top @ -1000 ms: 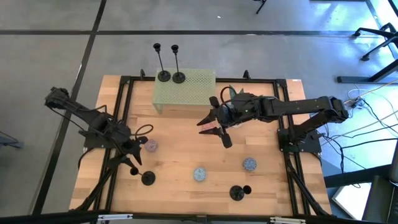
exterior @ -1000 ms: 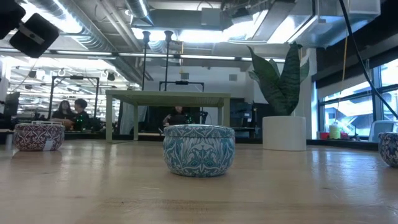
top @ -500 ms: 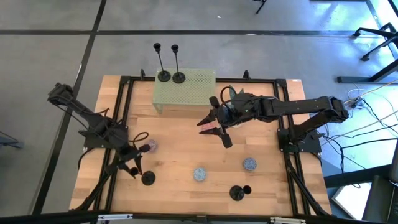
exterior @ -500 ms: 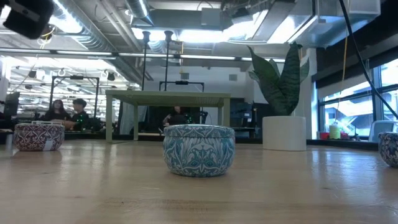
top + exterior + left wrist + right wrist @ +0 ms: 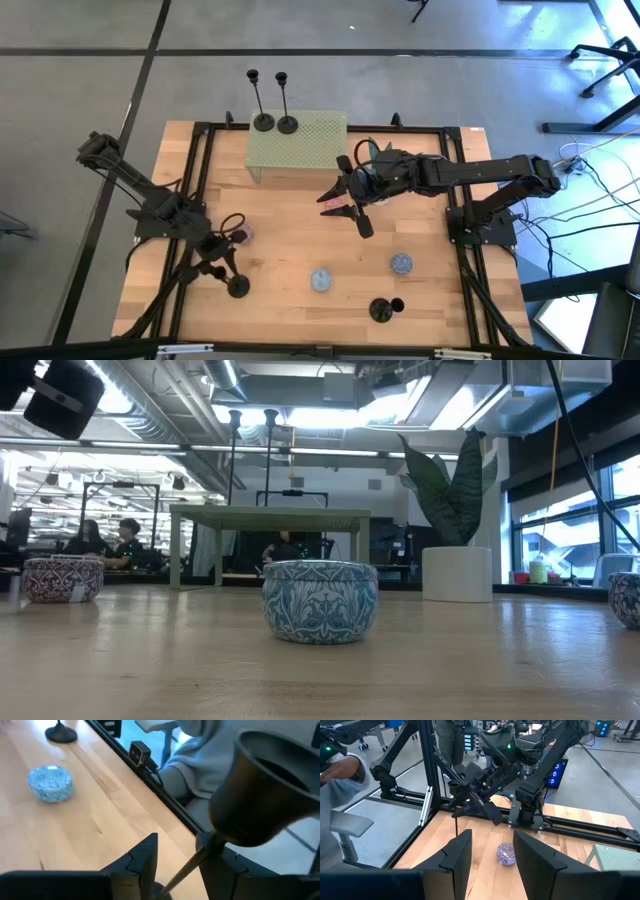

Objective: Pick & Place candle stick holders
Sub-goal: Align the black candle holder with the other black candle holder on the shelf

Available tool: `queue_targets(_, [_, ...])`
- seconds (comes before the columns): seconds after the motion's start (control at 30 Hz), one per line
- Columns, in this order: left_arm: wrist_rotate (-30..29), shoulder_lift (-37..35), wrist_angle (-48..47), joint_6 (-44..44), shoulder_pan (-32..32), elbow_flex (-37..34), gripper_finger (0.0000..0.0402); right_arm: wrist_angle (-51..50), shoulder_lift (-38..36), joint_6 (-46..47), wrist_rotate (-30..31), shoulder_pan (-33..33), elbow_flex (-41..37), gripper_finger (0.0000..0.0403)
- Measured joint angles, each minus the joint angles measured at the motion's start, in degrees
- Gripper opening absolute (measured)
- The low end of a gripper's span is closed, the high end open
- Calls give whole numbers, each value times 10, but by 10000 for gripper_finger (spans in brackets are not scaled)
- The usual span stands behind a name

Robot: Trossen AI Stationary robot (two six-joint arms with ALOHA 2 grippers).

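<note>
Your left claw [image 5: 214, 262] is part open around a candlestick holder [image 5: 260, 790]: the stem runs between the fingers [image 5: 142, 865] and the cup sits just ahead of them in the left wrist view. From above, that holder's base [image 5: 238, 287] is just beside the claw, near the table's [image 5: 290, 215] front-left edge. A purple tin [image 5: 506, 854] lies next to it.

Your right claw [image 5: 338, 203] hovers mid-table, jaws apart, grasping nothing.

Two more holders [image 5: 273, 100] stand on the green perforated riser [image 5: 300, 145], well beyond both claws. A fourth [image 5: 383, 309] stands at the front, well apart from your right claw, near two blue tins [image 5: 321, 280].
</note>
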Motion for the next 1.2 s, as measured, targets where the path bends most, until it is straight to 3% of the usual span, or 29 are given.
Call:
queue_targets(0.17, [37,3,-2,4,0,0,129,0,0,0,0,0,0,149])
queue_targets(0.33, [34,3,-2,4,0,0,119,0,0,0,0,0,0,149])
queue_targets(0.63, [9,3,16,-8,0,0,13,0,0,0,0,0,0,149])
queue_targets(0.73, [-26,3,50,1,1,1,13,0,0,0,1,0,0,149])
queue_targets(1.03, [-238,3,75,170,22,69,12,-2,0,0,2,-2,0,149])
queue_targets(1.2, [-279,26,83,195,78,98,13,0,0,-26,2,-2,0,150])
